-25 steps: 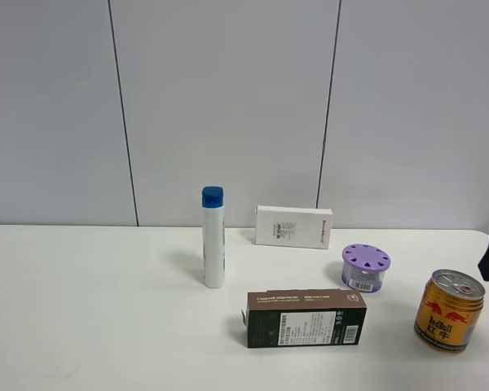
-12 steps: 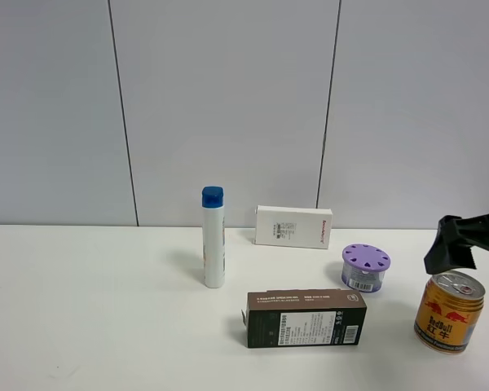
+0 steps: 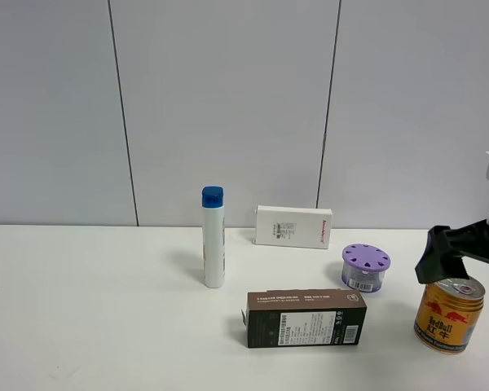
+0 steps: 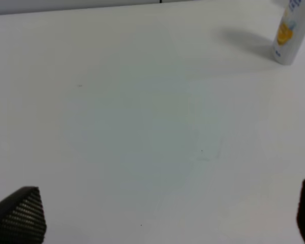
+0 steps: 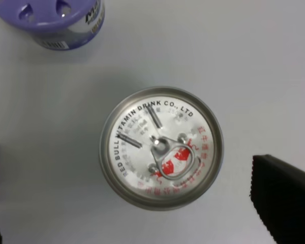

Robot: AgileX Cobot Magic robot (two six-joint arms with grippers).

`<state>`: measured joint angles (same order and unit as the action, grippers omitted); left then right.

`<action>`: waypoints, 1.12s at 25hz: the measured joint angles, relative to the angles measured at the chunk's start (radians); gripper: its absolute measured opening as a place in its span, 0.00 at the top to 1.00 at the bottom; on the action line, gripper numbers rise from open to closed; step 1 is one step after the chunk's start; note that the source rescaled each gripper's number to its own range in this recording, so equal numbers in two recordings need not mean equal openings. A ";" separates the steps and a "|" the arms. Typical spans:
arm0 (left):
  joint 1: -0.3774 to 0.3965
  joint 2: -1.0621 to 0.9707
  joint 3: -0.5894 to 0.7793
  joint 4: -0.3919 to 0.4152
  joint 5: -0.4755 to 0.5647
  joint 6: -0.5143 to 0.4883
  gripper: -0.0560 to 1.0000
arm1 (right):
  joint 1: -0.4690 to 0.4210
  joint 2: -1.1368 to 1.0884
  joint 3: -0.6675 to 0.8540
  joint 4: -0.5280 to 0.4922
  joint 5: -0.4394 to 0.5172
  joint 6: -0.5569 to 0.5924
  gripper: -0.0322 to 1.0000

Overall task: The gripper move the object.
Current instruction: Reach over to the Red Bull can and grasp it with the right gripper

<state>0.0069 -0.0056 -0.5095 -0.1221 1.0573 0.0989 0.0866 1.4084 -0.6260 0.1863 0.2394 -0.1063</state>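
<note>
While the right fingers [image 5: 282,195] hang spread above the can [image 5: 161,147], an off-centre descent could clip its rim, toppling it.

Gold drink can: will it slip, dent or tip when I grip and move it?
The can looks sealed, its tab lying flat, so it is probably full: heavy for its size and hard to dent. Its smooth round metal wall may slip in a light grip. Standing upright, it could tip if pushed near the top.
</note>
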 joint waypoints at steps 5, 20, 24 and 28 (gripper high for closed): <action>0.000 0.000 0.000 0.000 0.000 0.000 0.00 | 0.001 0.000 0.000 -0.091 0.025 0.000 0.00; 0.000 0.000 0.000 0.000 0.000 0.000 0.00 | -0.026 0.121 0.000 -0.138 -0.072 -0.004 0.00; 0.000 0.000 0.000 0.000 0.000 0.000 0.00 | -0.026 0.177 -0.001 -0.138 -0.126 -0.004 0.00; 0.000 0.000 0.000 0.000 0.000 0.000 0.00 | -0.026 0.218 -0.001 -0.138 -0.159 -0.004 0.00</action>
<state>0.0069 -0.0056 -0.5095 -0.1221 1.0573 0.0989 0.0604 1.6267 -0.6266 0.0481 0.0802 -0.1105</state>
